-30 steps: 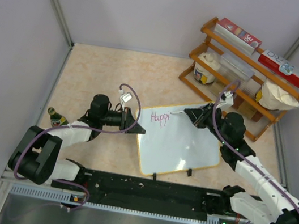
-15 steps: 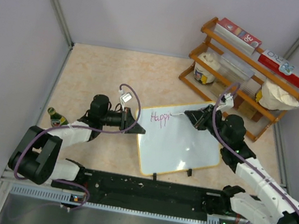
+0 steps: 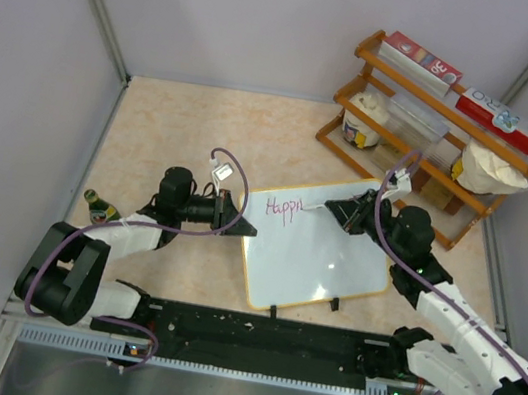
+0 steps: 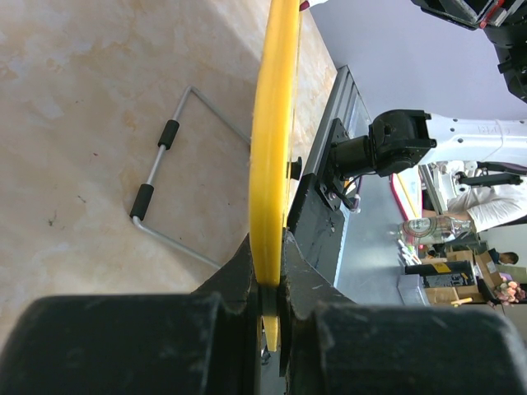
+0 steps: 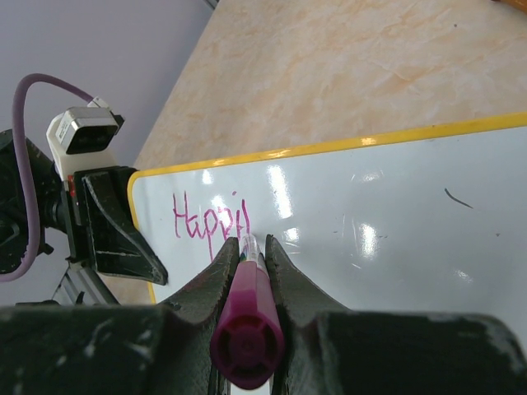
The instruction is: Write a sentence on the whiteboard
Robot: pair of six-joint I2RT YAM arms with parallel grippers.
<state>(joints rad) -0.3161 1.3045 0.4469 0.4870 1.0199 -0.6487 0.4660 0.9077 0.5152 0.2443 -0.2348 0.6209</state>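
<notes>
The whiteboard [image 3: 321,253], glossy white with a yellow frame, lies tilted in the middle of the table. It reads "Happi" plus one more stroke in magenta [image 5: 207,218]. My left gripper [image 3: 237,221] is shut on the board's left yellow edge [image 4: 272,164], seen edge-on in the left wrist view. My right gripper [image 3: 333,207] is shut on a magenta marker [image 5: 247,317]. The marker's tip touches the board just right of the letters [image 3: 303,204]. The left gripper also shows in the right wrist view [image 5: 111,234].
A wooden rack [image 3: 437,135] with boxes, a tub and a bag stands at the back right. A small bottle [image 3: 98,205] lies at the left. A wire stand [image 4: 165,185] lies on the table by the board. The black base rail [image 3: 261,337] runs along the near edge.
My right gripper has shifted slightly down the board with the marker, adding a stroke after "Happ". The left arm and the board have not moved.
</notes>
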